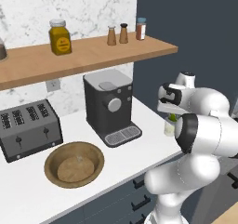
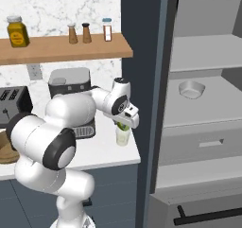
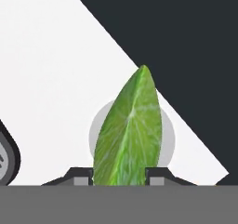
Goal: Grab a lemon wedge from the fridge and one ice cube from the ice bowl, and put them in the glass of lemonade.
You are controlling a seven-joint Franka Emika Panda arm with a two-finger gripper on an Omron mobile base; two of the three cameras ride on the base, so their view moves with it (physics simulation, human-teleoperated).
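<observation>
My gripper [image 2: 124, 124] hangs just above the glass of lemonade [image 2: 123, 136], shut on a green lemon wedge [image 3: 130, 135]. In the hand view the wedge stands between the fingertips [image 3: 158, 174] of the gripper [image 3: 118, 174], with the round rim of the glass [image 3: 170, 139] right below it. The glass [image 1: 168, 128] stands at the counter's right end, partly hidden by the arm; the gripper [image 1: 171, 117] is over it. The wooden ice bowl [image 1: 74, 163] lies on the counter in front of the toaster. The fridge [image 2: 142, 104] stands open on the right.
A black coffee machine [image 1: 110, 107] stands left of the glass, and a grey toaster [image 1: 29, 129] further left. A wooden shelf [image 1: 93, 51] with jars and shakers runs above the counter. A small grey bowl [image 2: 191, 89] rests on a fridge shelf.
</observation>
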